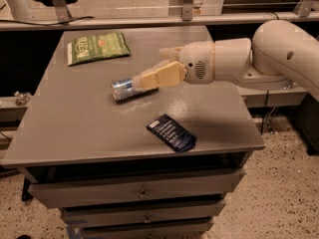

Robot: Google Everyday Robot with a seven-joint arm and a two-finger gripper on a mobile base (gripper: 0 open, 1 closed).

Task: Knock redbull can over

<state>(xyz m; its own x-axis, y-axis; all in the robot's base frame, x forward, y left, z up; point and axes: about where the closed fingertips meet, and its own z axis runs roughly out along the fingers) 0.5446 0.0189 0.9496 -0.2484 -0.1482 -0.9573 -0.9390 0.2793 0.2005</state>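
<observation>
The redbull can (122, 88), silver and blue, lies on its side on the grey table (75, 128), its end pointing left. My gripper (144, 80) reaches in from the right on a white arm and hovers higher than the can, hiding its right end from view.
A green snack bag (97, 47) lies flat at the table's back left. A flat dark-blue wrapper packet (171, 132) lies near the front right edge. Drawers sit under the table. A rail runs behind the table.
</observation>
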